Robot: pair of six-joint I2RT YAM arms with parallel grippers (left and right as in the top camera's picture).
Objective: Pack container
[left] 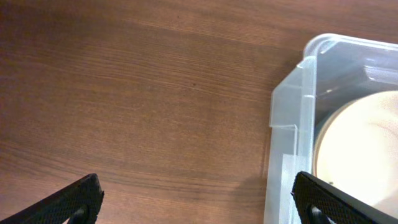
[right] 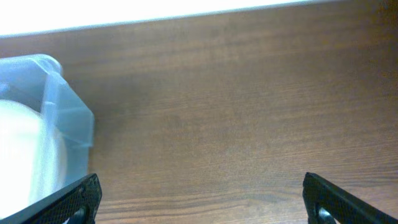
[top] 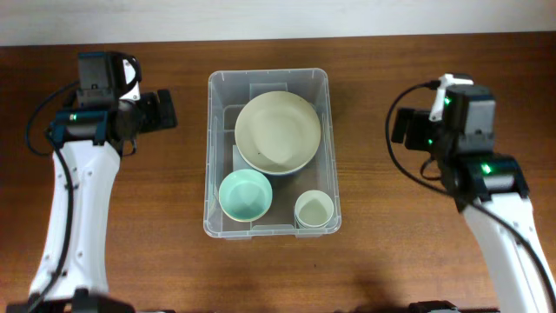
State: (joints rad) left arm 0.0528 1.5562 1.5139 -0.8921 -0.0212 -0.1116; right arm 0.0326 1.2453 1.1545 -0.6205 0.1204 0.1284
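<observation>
The light is even and fairly bright, and it seems to come from above. On the table (top: 373, 261) the shadows are soft and weak, with only a faint darker edge beside the container (top: 211, 156). The overhead view is in focus everywhere, and the pale strip (top: 278, 17) along its far edge is light grey, not washed out. The left wrist view shows the wood grain sharply. The right wrist view is softer and a little hazy: there the container at the left looks milky, and the white band (right: 186, 12) at the far side is overexposed.
</observation>
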